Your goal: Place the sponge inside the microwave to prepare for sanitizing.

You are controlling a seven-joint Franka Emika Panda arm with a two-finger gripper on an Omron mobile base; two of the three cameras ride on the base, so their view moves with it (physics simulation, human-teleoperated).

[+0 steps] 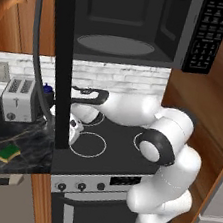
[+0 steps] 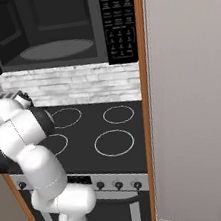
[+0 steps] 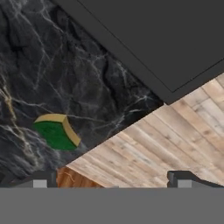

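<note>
The sponge (image 1: pixel 9 152), a small block with a green top over yellow, lies on the dark marble counter (image 1: pixel 24 136) left of the stove; in the hand view the sponge (image 3: pixel 56 131) sits to the lower left. My gripper (image 3: pixel 111 183) hangs above the counter's front edge, open, with nothing between its fingertips (image 3: pixel 40 182). The sponge lies ahead and to the left of them. The microwave (image 1: pixel 127 20) is mounted above the stove with its door (image 1: pixel 63 76) swung open, showing the grey turntable (image 1: pixel 115 44). That door hides part of my hand in the left base view.
A silver toaster (image 1: pixel 19 100) stands at the back of the counter. The black stove (image 2: pixel 101 134) with ring burners lies under the arm. A tall wooden panel (image 2: pixel 150 126) and grey cabinet (image 2: pixel 196 94) close off the right side. Wooden floor (image 3: pixel 175 140) shows below the counter edge.
</note>
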